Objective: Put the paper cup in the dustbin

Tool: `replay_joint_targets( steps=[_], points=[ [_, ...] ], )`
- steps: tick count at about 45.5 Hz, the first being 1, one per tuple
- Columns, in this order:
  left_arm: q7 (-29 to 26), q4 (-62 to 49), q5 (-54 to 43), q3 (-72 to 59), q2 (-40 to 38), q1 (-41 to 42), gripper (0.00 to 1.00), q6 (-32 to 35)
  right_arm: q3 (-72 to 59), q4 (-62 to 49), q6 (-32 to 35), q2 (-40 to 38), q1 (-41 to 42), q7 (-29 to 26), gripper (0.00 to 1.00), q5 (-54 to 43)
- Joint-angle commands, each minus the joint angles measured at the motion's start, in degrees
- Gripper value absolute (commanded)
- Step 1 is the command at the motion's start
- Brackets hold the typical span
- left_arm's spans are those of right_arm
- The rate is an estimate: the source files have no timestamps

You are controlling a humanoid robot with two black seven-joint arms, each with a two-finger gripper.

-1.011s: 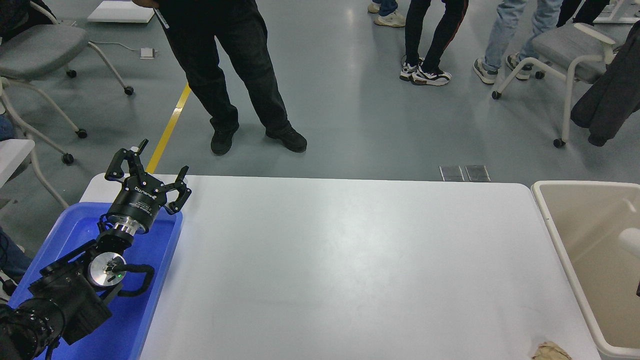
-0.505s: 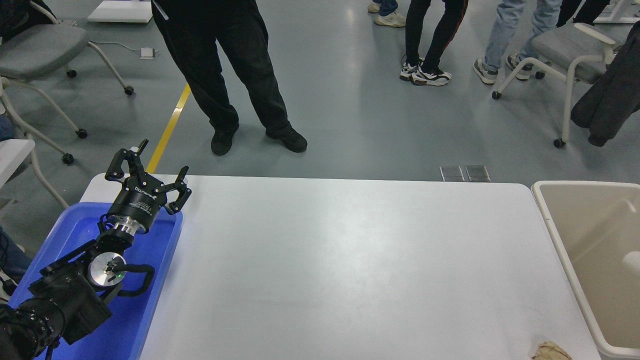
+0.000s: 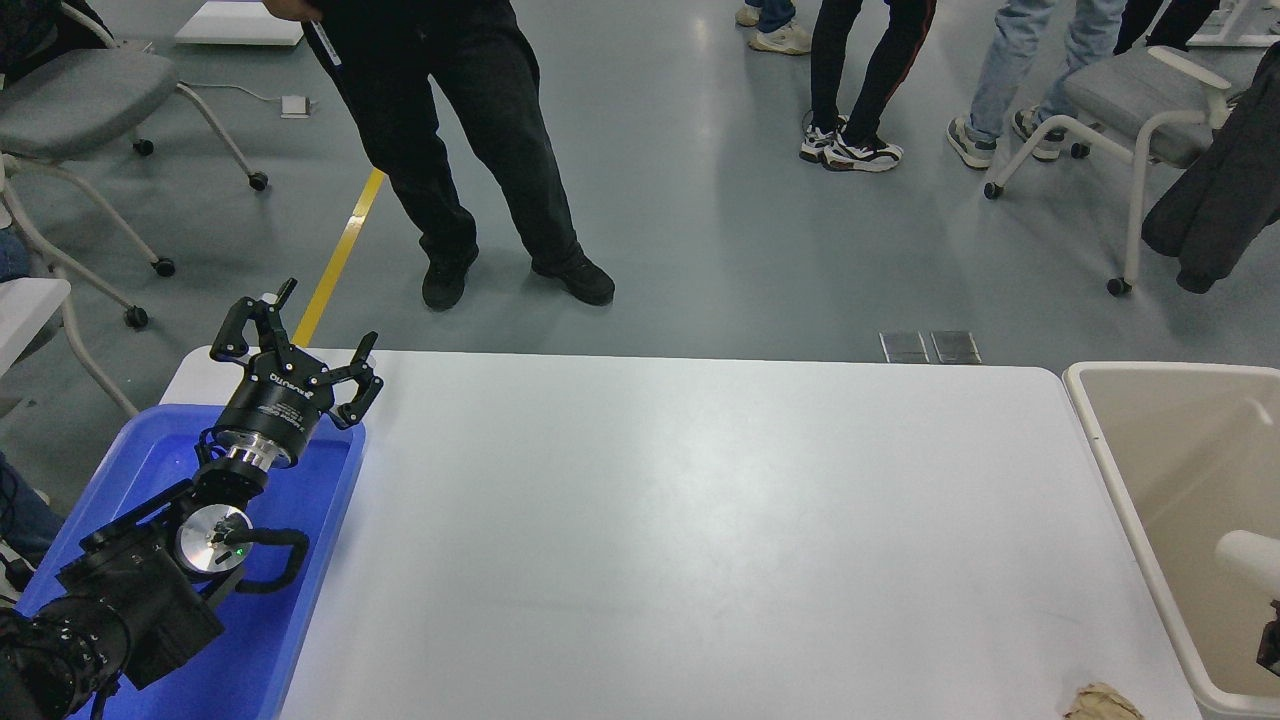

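The paper cup [image 3: 1248,553] shows as a cream-white shape at the right edge, hanging inside the beige dustbin [image 3: 1120,470] that stands off the table's right end. Only a black sliver of my right gripper [image 3: 1270,645] shows at the right edge, just below the cup, and it holds the cup over the bin's inside. My left gripper [image 3: 300,335] is open and empty, parked at the lower left over a blue tray.
The bright blue tray [image 3: 330,500] lies at the table's left end under the left arm. A crumpled brownish paper wad [image 3: 1100,703] lies at the table's front right corner. A person in black stands [image 3: 470,150] beyond the far edge, with others and chairs further back.
The cup and the sliver of the right gripper have moved down the picture together, lower in the dustbin. The left arm has not moved. The person at the far side shifted slightly.
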Motion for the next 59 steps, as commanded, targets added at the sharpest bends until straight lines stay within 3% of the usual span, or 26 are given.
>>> replay_joint_targets(
  steps=[1, 21, 30, 40, 44, 59],
  points=[
    [0.0, 0.0, 0.0, 0.0, 0.0, 0.0, 1.0, 0.0, 0.1, 0.0, 0.4, 0.3, -0.1, 0.2, 1.0, -0.1],
    [0.0, 0.0, 0.0, 0.0, 0.0, 0.0, 1.0, 0.0, -0.1, 0.7, 2.0, -1.8, 1.0, 0.1, 1.0, -0.5],
    [0.0, 0.0, 0.0, 0.0, 0.1, 0.0, 1.0, 0.0, -1.0, 0.9, 7.7, -4.8, 2.3, 0.1, 1.0, -0.8],
    [0.0, 0.0, 0.0, 0.0, 0.0, 0.0, 1.0, 0.0, -1.0, 2.6, 20.7, -10.7, 4.6, 0.2, 1.0, -2.8],
    [0.0, 0.0, 0.0, 0.0, 0.1, 0.0, 1.0, 0.0, -1.1, 6.3, 24.4, -13.8, 5.8, 0.5, 0.99, -5.1],
    [0.0, 0.0, 0.0, 0.0, 0.1, 0.0, 1.0, 0.0, 0.0, 30.9, 24.2, -27.0, 11.4, 6.0, 1.0, -17.1]
  ],
)
